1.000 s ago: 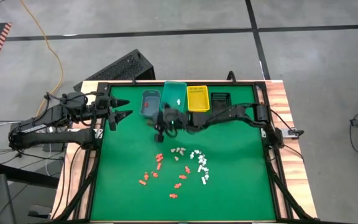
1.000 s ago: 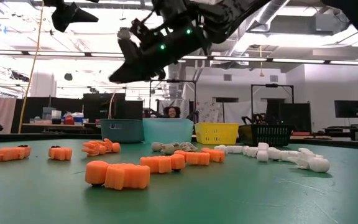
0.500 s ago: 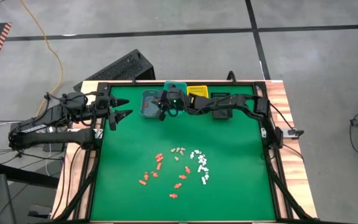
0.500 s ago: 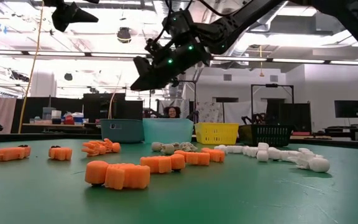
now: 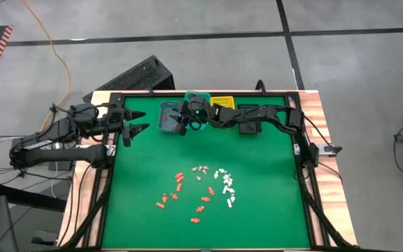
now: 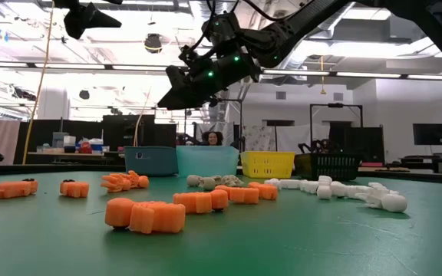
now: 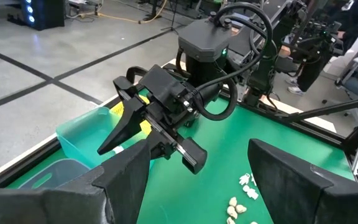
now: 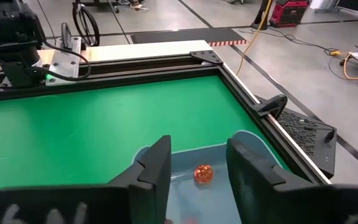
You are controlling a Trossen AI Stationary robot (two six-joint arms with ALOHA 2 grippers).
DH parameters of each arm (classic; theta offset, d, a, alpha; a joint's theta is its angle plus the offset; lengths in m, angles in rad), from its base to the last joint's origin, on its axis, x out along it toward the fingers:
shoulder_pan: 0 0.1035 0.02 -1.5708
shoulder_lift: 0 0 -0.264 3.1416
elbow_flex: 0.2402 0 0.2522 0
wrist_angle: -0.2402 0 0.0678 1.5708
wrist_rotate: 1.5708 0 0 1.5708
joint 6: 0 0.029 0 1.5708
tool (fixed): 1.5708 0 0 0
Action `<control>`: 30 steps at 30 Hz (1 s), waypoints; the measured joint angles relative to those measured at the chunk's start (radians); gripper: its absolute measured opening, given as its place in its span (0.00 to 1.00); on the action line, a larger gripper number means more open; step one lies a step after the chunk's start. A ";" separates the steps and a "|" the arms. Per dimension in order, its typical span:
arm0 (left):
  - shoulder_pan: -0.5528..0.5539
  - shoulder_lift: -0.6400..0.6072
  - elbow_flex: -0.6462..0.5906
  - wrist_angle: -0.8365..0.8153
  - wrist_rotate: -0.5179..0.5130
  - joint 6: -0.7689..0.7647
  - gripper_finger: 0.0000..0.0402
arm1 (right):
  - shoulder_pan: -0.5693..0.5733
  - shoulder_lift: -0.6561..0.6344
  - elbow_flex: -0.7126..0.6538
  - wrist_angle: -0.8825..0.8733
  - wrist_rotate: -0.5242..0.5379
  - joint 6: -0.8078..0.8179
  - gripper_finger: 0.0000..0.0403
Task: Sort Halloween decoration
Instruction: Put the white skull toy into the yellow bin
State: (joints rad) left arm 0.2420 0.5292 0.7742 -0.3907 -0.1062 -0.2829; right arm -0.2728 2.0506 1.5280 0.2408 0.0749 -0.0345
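Up at the frame's top centre, the right gripper (image 5: 180, 123) hangs over the blue bin (image 5: 167, 117), jaws parted and empty, at least two orange pieces (image 8: 203, 173) in the bin, the other Halloween decoration (image 5: 203, 187) scattered lower centre.

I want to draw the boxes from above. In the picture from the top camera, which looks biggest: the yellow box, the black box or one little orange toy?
1. The yellow box and the black box look about alike; the right arm hides part of both.
2. One orange toy, far smaller.
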 joint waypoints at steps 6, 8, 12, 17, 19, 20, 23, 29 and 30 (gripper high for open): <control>0.000 0.000 0.000 0.000 0.000 0.000 0.65 | -0.004 -0.005 0.000 -0.008 -0.017 0.026 0.44; 0.000 0.000 0.000 0.000 0.000 0.000 0.65 | 0.001 -0.028 0.000 -0.045 -0.067 0.032 0.44; 0.000 0.000 0.000 0.000 0.000 0.000 0.65 | 0.024 -0.120 0.001 -0.206 -0.175 0.034 0.42; 0.000 0.000 0.000 0.000 0.001 0.009 0.65 | 0.070 -0.232 0.002 -0.492 -0.205 0.034 0.40; 0.000 0.000 0.000 0.000 0.000 0.009 0.65 | 0.096 -0.264 0.002 -0.608 -0.204 0.029 0.39; 0.000 0.000 0.000 0.000 0.001 0.009 0.65 | 0.111 -0.274 0.002 -0.652 -0.204 0.029 0.39; 0.000 0.000 0.000 0.000 0.001 0.008 0.65 | 0.164 -0.272 0.000 -0.781 -0.204 0.026 0.38; 0.000 0.000 0.000 -0.002 0.004 -0.003 0.65 | 0.271 -0.264 -0.146 -0.652 -0.184 0.029 0.36; 0.000 0.000 0.000 -0.002 0.004 -0.005 0.65 | 0.285 -0.264 -0.181 -0.603 -0.161 0.045 0.35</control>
State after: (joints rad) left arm 0.2417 0.5293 0.7742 -0.3923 -0.1024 -0.2878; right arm 0.0120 1.7870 1.3469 -0.3625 -0.0857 0.0110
